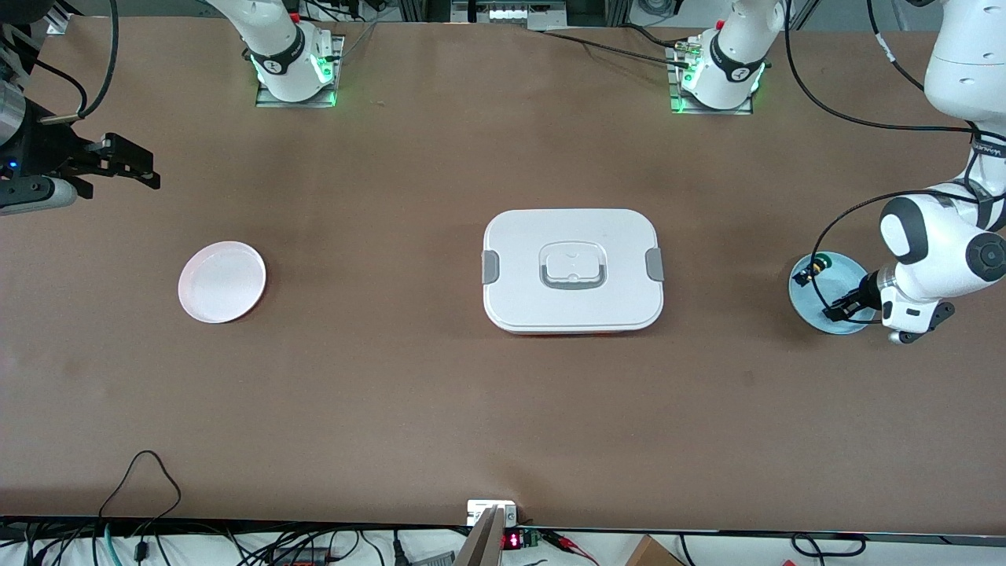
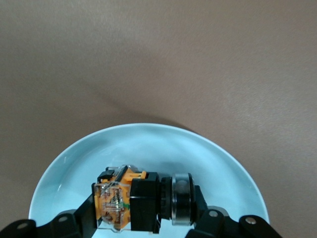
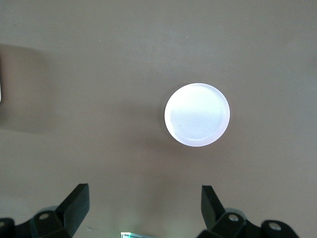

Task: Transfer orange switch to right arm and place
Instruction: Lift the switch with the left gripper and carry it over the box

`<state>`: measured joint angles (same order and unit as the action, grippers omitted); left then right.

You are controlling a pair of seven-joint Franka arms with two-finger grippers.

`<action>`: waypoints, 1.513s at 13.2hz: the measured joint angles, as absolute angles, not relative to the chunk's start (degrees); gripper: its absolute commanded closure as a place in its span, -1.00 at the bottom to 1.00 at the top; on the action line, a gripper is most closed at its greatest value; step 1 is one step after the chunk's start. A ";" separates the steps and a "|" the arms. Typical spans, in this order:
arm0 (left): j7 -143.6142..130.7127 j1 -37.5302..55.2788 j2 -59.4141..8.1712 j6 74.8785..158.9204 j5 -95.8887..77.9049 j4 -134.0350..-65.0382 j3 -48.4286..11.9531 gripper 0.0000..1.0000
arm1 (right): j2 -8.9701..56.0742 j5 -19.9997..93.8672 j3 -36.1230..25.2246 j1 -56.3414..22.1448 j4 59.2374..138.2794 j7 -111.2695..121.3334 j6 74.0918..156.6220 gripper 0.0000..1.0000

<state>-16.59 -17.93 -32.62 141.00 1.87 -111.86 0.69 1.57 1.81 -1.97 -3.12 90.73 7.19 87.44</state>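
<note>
In the left wrist view the orange switch [image 2: 133, 201] lies on its side just above the pale blue plate [image 2: 148, 144], showing a black body, an orange block under clear plastic and a silver ring. My left gripper [image 2: 146, 206] is shut on it, one finger at each end. From the front, the left gripper [image 1: 841, 306] is low over the blue plate [image 1: 809, 303] at the left arm's end of the table. My right gripper [image 1: 137, 165] hangs open and holds nothing, above the table at the right arm's end; its fingers [image 3: 77, 201] stand wide apart.
A white lidded box [image 1: 572, 271] sits mid-table. A white round plate [image 1: 222, 281] [image 3: 197, 114] lies toward the right arm's end.
</note>
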 measured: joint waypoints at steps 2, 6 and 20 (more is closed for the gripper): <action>-16.57 -17.79 -31.58 139.73 1.87 -111.27 0.48 0.15 | 1.57 1.81 -1.97 -3.13 90.74 7.19 87.44 -1.00; -16.18 -17.61 -27.07 123.68 1.88 -104.71 -2.05 0.23 | 1.57 1.81 -1.97 -3.12 90.74 7.19 87.44 -1.00; -13.93 -17.45 -21.85 96.04 -2.21 -87.72 -17.49 0.44 | 1.57 1.81 -1.97 -3.12 90.73 7.19 87.44 -1.00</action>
